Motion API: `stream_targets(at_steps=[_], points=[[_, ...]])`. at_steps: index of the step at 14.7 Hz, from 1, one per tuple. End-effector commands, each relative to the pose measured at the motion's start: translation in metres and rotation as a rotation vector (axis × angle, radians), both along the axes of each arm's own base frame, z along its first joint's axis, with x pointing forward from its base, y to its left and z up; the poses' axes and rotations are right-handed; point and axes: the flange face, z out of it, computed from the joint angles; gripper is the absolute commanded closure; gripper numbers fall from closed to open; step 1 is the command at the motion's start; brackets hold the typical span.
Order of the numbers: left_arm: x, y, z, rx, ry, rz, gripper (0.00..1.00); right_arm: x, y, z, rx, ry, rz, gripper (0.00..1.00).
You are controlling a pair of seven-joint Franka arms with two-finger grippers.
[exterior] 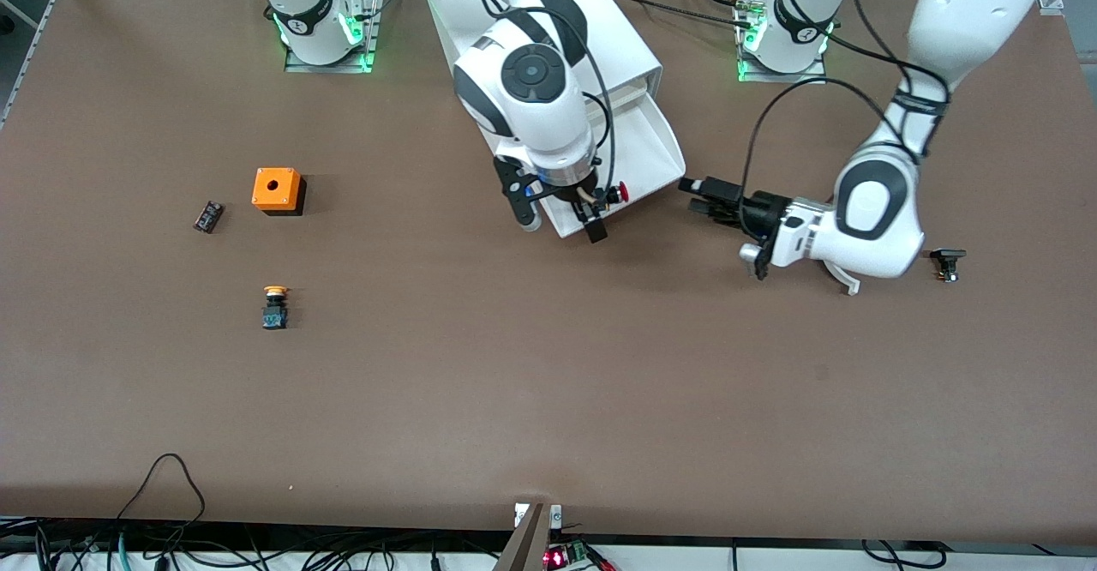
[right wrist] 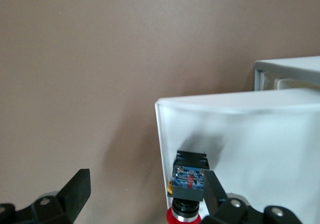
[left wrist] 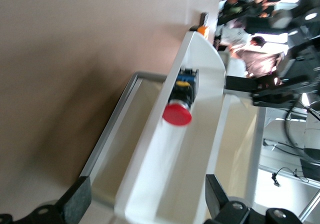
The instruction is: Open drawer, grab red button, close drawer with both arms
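Right gripper [exterior: 561, 221] hangs wide open and empty over the pulled-out drawer [exterior: 651, 155], the red-capped button [exterior: 619, 193] lying inside near its front wall. Left gripper [exterior: 704, 198], fingers spread and holding nothing, hovers just beside the drawer.
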Motion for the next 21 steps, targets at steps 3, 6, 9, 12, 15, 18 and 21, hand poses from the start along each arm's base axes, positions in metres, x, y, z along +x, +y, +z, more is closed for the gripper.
stream_targets(at_steps=[3,6,9,12,15,18,21], points=[[0.025,0.026,0.056,0.260,0.030,-0.153,0.00,-0.010,0.019,-0.025,-0.011,-0.017,-0.027,0.00],[0.039,0.026,0.093,0.457,0.018,-0.230,0.00,-0.019,0.027,-0.033,-0.017,-0.021,-0.024,0.00],[0.048,0.009,0.138,0.652,0.011,-0.291,0.00,-0.026,0.030,-0.040,-0.031,-0.014,-0.014,0.20],[0.047,-0.017,0.167,0.797,0.011,-0.314,0.00,-0.028,0.031,-0.041,-0.033,-0.014,-0.010,0.39],[0.045,-0.026,0.167,0.808,0.018,-0.317,0.00,-0.033,0.033,-0.046,-0.041,-0.009,-0.003,0.36],[0.045,-0.026,0.167,0.808,0.018,-0.317,0.00,-0.036,0.034,-0.048,-0.042,-0.004,-0.003,0.15],[0.045,-0.026,0.167,0.808,0.018,-0.317,0.00,-0.036,0.034,-0.045,-0.039,-0.003,-0.020,0.05]])
